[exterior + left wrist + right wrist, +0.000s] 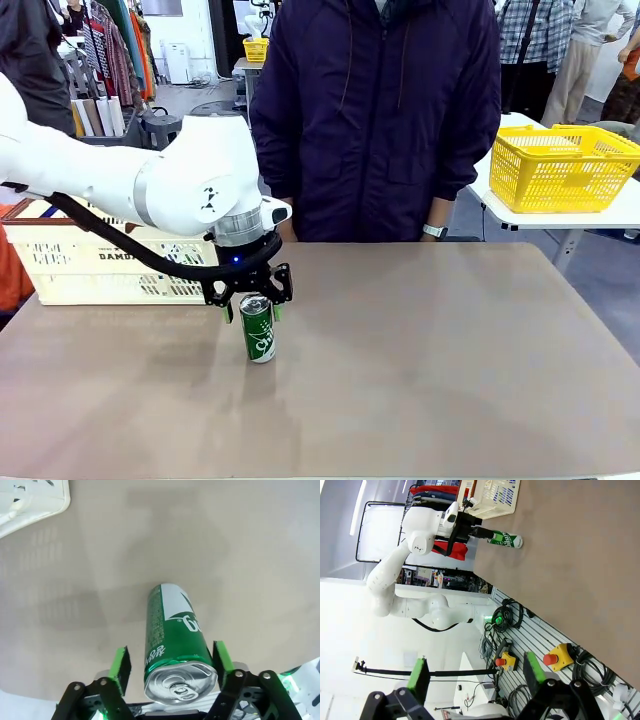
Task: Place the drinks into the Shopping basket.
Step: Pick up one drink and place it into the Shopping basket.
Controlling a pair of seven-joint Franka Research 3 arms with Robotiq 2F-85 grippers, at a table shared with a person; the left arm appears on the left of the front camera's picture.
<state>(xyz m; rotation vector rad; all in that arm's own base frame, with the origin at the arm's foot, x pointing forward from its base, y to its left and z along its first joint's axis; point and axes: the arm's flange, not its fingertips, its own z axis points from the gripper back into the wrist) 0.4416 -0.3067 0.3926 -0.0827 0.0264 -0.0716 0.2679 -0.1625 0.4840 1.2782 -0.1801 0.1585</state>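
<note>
One drink, a slim green can (258, 330) with a silver top, stands upright on the brown table, left of the middle. My left gripper (252, 308) reaches down over its top. In the left wrist view the can (172, 635) sits between the green pads of the left gripper (170, 667); a gap shows at the left pad, so the jaws are open around it. The Shopping basket (100, 262), cream with a brown rim, stands at the table's far left, behind the arm. My right gripper (475, 680) is open with nothing in it, far from the can (506, 540).
A person in a dark jacket (375, 120) stands at the table's far edge. A bright yellow mesh basket (560, 165) sits on a separate white table at the back right. The brown tabletop (430, 350) to the right of the can is bare.
</note>
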